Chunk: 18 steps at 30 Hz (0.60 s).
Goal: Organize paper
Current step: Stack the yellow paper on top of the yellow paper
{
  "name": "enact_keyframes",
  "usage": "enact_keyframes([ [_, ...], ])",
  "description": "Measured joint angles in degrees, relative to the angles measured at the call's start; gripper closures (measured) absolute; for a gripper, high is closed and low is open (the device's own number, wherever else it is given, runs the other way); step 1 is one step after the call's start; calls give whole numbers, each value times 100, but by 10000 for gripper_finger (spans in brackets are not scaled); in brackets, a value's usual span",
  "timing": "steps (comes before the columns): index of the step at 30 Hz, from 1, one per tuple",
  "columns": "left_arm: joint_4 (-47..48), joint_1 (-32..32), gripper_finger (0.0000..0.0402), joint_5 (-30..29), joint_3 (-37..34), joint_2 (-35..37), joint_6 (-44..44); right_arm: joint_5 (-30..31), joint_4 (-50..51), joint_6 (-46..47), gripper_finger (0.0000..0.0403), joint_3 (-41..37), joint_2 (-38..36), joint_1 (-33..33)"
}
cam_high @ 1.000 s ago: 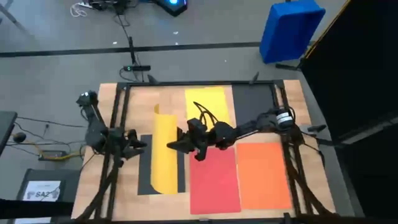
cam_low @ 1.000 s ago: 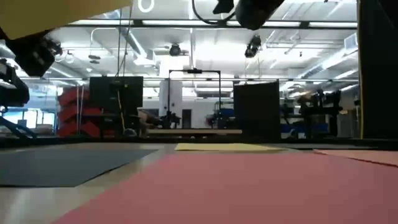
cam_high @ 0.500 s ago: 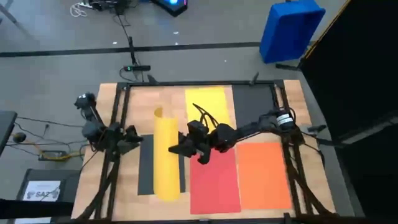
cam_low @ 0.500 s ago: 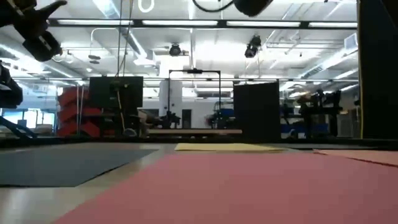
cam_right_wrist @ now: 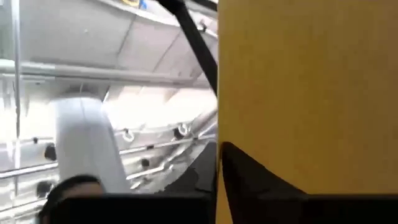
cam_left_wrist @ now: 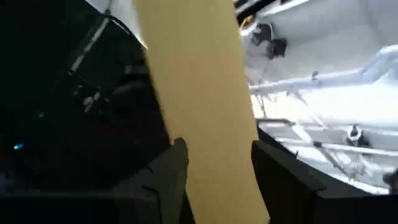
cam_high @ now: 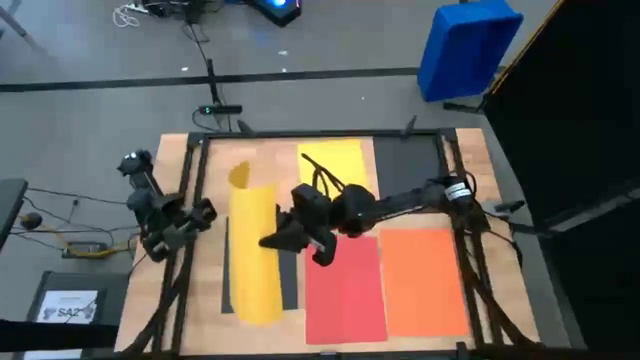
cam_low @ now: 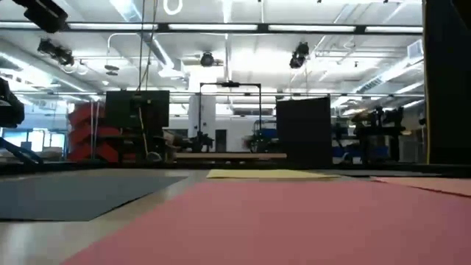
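Over the tabletop point(cam_high: 210, 310), seen from straight above, a yellow sheet point(cam_high: 255, 250) is held up in a curl above a dark grey sheet point(cam_high: 290, 285), with the right gripper point(cam_high: 272, 241) at its three-o'clock edge, fingers pressed together on that edge. The left gripper point(cam_high: 205, 212) sits at the sheet's nine-o'clock side, just off the paper; its fingers stand apart, and I cannot tell from here whether they touch it. A second yellow sheet point(cam_high: 335, 160) lies flat at twelve o'clock, a second dark grey sheet point(cam_high: 410, 160) toward one o'clock, a red sheet point(cam_high: 345, 295) at six o'clock and an orange sheet point(cam_high: 425, 280) at five o'clock. A blue bin point(cam_high: 468, 48) rests on the floor beyond the tabletop. From tabletop height, the red sheet fills the foreground, the grey one lies at nine o'clock, the far yellow sheet point(cam_low: 268, 174) shows as a thin strip. The left wrist camera shows the yellow sheet point(cam_left_wrist: 199, 93) running between two parted fingers point(cam_left_wrist: 168, 177). The right wrist camera shows the yellow sheet point(cam_right_wrist: 311, 93) filling its side, one dark finger point(cam_right_wrist: 261, 186) against it.
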<state>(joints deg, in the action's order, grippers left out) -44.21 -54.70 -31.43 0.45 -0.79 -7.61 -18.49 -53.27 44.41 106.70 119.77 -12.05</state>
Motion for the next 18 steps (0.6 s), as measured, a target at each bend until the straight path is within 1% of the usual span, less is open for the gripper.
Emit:
enact_keyframes([
  [2,-20,84,241,-137,0,-12,-49,-25,346,-113,403,126,0,-70],
  [6,178,239,241,-681,5,-72,-343,-17,695,-166,403,315,4,-182],
  [9,665,319,241,-1119,234,-192,-412,6,1009,-225,403,476,4,-221],
  [11,1045,370,241,-1347,491,-250,-297,40,1261,-307,403,575,4,-235],
  [15,1666,462,241,-1328,998,-552,-272,78,1489,-393,403,657,9,-259],
  [16,1817,478,241,-1174,1088,-632,-299,77,1509,-374,403,667,9,-259],
  [18,1914,498,241,-531,1195,-782,-439,64,1544,-374,403,677,9,-256],
])
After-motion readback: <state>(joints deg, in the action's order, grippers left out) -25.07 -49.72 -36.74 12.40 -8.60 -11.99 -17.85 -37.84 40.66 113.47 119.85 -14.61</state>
